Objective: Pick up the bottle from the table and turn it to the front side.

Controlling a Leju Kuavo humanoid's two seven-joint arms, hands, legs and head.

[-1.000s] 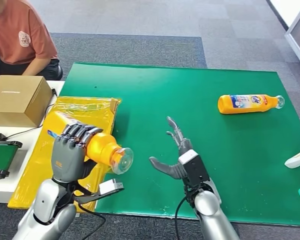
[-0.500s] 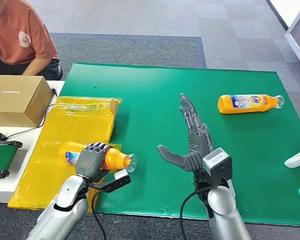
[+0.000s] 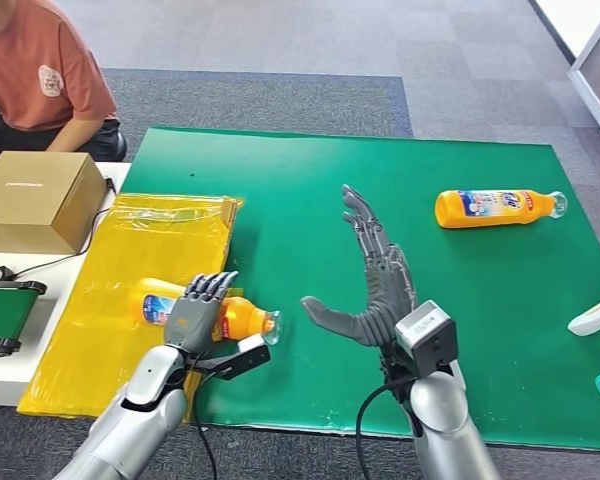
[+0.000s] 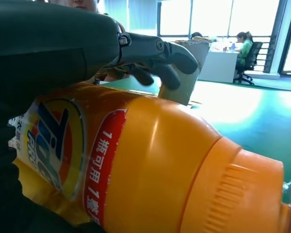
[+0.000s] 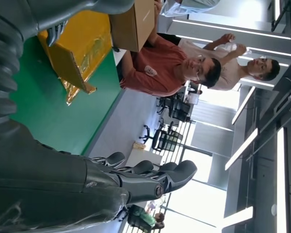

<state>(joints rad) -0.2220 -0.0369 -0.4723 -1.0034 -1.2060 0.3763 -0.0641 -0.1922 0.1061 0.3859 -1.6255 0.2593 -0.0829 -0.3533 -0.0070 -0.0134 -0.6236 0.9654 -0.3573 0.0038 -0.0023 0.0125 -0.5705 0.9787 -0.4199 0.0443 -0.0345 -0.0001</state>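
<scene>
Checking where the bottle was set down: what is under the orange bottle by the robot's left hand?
The orange bottle lies on its side on the yellow plastic sheet, neck reaching toward the green mat. The left hand rests over its middle, hiding that part of the sheet.

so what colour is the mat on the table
Green mat, clearest in the head view.

The left hand (image 3: 193,314) has come down from its raised pose a second ago, bringing the orange bottle (image 3: 206,312) onto the yellow sheet (image 3: 161,240) at the bench's near edge (label side up, cap toward the green mat (image 3: 433,300)). Its fingers (image 3: 210,284) have straightened over the bottle. The right hand (image 3: 372,285) has risen and spread, then drifted slightly leftward.
</scene>
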